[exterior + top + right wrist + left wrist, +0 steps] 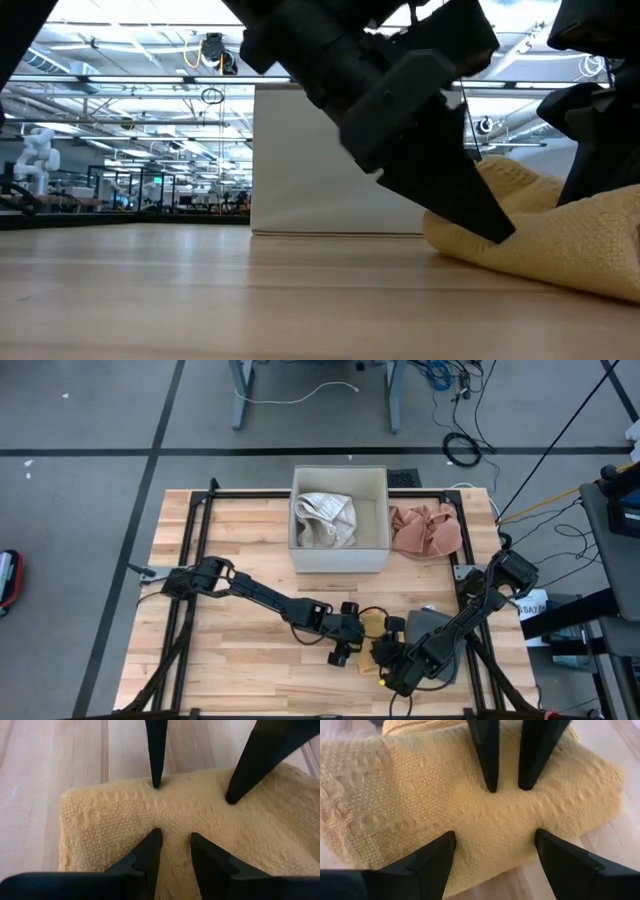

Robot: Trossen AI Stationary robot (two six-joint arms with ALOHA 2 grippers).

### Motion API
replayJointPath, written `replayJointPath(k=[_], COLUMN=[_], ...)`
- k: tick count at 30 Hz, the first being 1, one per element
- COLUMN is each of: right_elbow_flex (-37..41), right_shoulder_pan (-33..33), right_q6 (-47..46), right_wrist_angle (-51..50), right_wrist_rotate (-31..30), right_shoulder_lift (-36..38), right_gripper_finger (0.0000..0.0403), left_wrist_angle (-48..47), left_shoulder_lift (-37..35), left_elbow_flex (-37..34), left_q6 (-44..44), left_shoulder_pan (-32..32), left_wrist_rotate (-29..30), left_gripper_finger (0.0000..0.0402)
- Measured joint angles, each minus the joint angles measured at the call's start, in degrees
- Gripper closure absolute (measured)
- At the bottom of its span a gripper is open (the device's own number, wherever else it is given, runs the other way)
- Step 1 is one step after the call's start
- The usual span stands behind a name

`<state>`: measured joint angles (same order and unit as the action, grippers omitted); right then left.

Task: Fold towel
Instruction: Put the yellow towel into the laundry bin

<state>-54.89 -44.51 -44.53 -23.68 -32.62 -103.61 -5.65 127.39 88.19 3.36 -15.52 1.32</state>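
The yellow waffle-weave towel [372,627] lies folded into a thick pad on the wooden table near its near edge, and shows in the low view [560,240]. Both grippers point down at it from opposite sides. My left gripper [495,852] is wide open, its tips on the towel's top [420,795]. My right gripper [172,842] stands between the left one's fingers with only a narrow gap, its tips on the towel [110,815] too. In the high view the left gripper [352,640] is on the towel's left and the right gripper [392,660] on its near right. My left gripper rests both spread fingertips [156,782] on the folded towel's top face, close to one long edge [200,777], coming slanting down from the table's left. Nothing is pinched between them, and the towel lies flat on the table. My right gripper sets its two fingertips [491,785] on the middle of the towel's top face [507,802], slanting down from the right and near side. The cloth between them looks flat, not gathered. The towel stays on the table.
A white open box [338,560] stands at the table's far middle with a pale cloth [325,520] in it. A pink cloth [425,530] lies to its right. A grey flat thing [440,628] lies under the right arm. Bare wood spreads to the left.
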Motion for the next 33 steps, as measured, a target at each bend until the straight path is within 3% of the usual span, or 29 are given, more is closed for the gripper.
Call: replayJointPath(k=[7,13,26,29,33], right_elbow_flex=[0.1,0.2,0.4,0.4,0.4], right_shoulder_pan=[-0.2,-0.2,-0.2,-0.2,-0.2], right_q6=[0.3,2.0,3.3,3.2,2.5], right_wrist_angle=[0.2,2.9,3.8,3.8,3.9], right_wrist_rotate=[0.5,1.0,2.2,2.3,2.2], right_shoulder_lift=[0.1,0.1,2.1,2.2,2.2], right_gripper_finger=[0.0303,0.0303,0.0303,0.0303,0.0303], left_wrist_angle=[-3.5,-3.2,3.6,5.0,6.5], left_shoulder_lift=[-1.7,-0.7,2.6,3.3,4.2], left_elbow_flex=[-0.1,-0.1,0.1,0.1,0.1], left_q6=[12.6,24.6,29.0,30.8,33.3], left_shoulder_pan=[-3.8,-7.0,-5.2,-5.0,-5.1], left_wrist_rotate=[2.5,15.0,15.2,15.3,15.5], left_gripper_finger=[0.0117,0.0117,0.012,0.0144,0.0208])
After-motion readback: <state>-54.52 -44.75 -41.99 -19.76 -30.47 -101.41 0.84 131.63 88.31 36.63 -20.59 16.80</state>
